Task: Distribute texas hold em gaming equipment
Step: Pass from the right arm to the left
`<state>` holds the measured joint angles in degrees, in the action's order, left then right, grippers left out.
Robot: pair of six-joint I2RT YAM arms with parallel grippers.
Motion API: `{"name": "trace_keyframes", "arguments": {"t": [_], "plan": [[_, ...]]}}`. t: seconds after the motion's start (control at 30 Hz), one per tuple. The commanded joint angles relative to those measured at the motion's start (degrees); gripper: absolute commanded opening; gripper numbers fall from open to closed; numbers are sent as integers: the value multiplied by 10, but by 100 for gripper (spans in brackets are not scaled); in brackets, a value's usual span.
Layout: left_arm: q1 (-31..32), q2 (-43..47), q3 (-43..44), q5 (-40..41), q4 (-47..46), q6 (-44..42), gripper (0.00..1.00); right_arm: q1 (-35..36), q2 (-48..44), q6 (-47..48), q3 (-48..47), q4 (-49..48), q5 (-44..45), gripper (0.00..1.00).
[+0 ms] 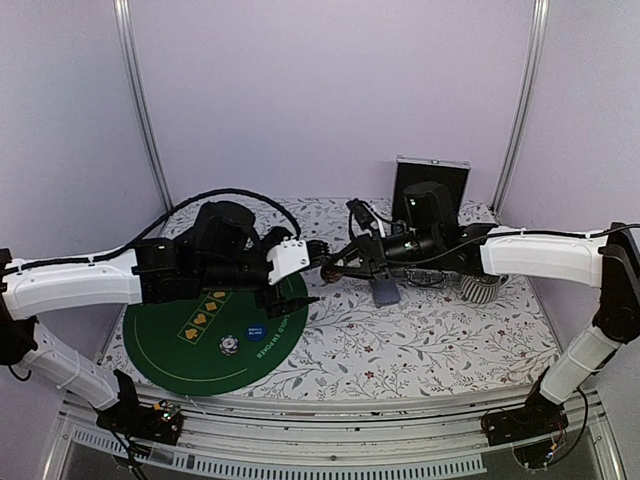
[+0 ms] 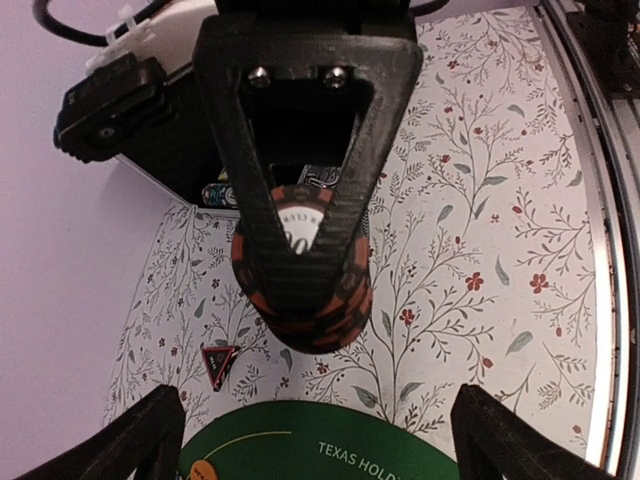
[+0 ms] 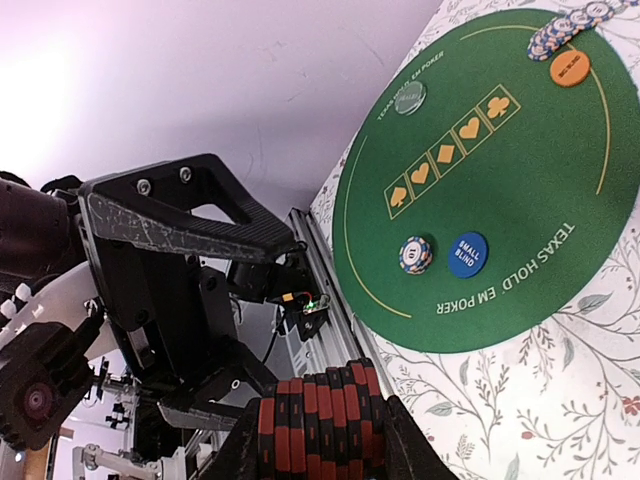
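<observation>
- In the top view, we see the right gripper (image 1: 336, 270) above the middle of the table (image 1: 440, 340), its fingers closed on a stack of red-and-black poker chips (image 1: 327, 272). The left gripper (image 1: 305, 272) faces it with its fingers spread wide, one on either side of the stack and touching nothing that we can make out.
- Near the table's front-left corner lies a round green mat (image 1: 170, 350), and on it are a blue disc (image 1: 254, 334) and a small chip stack (image 1: 230, 345). A grey-blue playing card (image 1: 385, 292) lies under the right arm. The hinged case (image 1: 430, 185) stands open at the back edge, with a ribbed cup (image 1: 482, 288) towards the right edge.
- In the left wrist view, we see the left gripper's (image 2: 315, 420) two fingers (image 2: 130, 440) far apart, with the gripped chip stack (image 2: 300, 300) between them. The dark red-edged triangular marker (image 2: 218, 362) lies on the cloth just off the mat's (image 2: 330, 455) edge.
- In the right wrist view, the right gripper (image 3: 320, 450) clamps the red-and-black stack (image 3: 320, 410) edge-on. On the mat (image 3: 520, 180) we see the "SMALL BLIND" blue disc (image 3: 467, 254) just beside the small chip stack (image 3: 415, 254), and an orange disc (image 3: 569, 68) at its far rim.
</observation>
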<state>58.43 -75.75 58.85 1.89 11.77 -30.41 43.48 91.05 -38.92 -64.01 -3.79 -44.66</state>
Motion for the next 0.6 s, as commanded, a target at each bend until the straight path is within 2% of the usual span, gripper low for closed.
{"name": "trace_keyframes", "arguments": {"t": [0.0,0.1,0.27,0.5,0.57], "plan": [[10,-22,22,-32,-3,-4,93,18,17,-22,-1,-46,-28,2],[10,-34,22,-38,-15,-2,89,23,22,-26,-1,-58,-35,2],[15,-46,16,-51,-33,-14,88,26,28,-29,-2,-71,-37,2],[15,-65,17,-10,-69,-16,64,35,40,-43,-4,-97,-40,2],[15,-67,16,-3,-76,-13,60,36,46,-48,-7,-100,-44,2]]}}
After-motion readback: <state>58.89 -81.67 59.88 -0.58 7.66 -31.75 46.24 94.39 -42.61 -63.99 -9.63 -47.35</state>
